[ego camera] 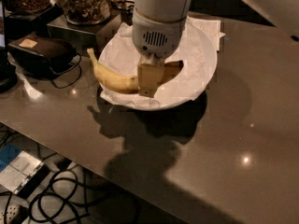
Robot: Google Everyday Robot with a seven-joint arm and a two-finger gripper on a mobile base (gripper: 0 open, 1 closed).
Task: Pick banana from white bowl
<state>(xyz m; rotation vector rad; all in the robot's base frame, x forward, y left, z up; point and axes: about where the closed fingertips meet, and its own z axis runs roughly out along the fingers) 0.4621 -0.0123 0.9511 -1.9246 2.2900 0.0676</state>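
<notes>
Standing by the dark table (243, 134), I saw the claw (149, 90) clenched on the banana (114, 80) around its middle, one tan finger (150, 78) crossing in front of the fruit. The banana was yellow and curved. Its stem end stuck out to the claw's left past the rim of the white bowl (205, 78), and the other end poked out just right of the claw, over the crumpled paper (191, 55). The white arm (161, 13) dropped pretty much straight down over the bowl. Snack jars (86, 3) sat behind the claw, to its left.
</notes>
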